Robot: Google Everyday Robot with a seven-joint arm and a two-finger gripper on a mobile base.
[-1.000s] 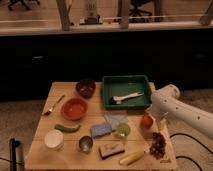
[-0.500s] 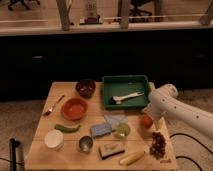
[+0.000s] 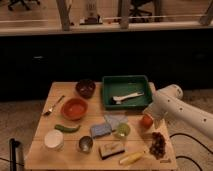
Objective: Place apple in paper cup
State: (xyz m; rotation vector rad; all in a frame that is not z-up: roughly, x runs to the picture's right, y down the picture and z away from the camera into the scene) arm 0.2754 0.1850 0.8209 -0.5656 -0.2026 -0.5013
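Gripper [image 3: 152,115] is right at the apple [image 3: 145,122], right of centre; can't tell its grip state. Paper cup [image 3: 53,139] sits lower left, well apart. Risk: weak hold, so apple prob. drops mid-carry & rolls off table [image 3: 70,158].

On the pale wooden desk [image 3: 45,152] I see a white paper cup [image 3: 53,139], a bright orange bowl [image 3: 75,108], a dark brown bowl [image 3: 85,88], a deep green tray [image 3: 145,83] with a white utensil [image 3: 127,97] in it, a silvery metal cup [image 3: 85,144], a blue-grey cloth [image 3: 101,129] and a yellow banana [image 3: 132,158]. The apple [image 3: 145,121] is red-orange, near a yellow-green round fruit [image 3: 122,130] and a dark purple grape bunch [image 3: 158,144]. The arm [image 3: 185,112] is white, and its claw [image 3: 154,118] sits right at the apple by the desk's right edge.
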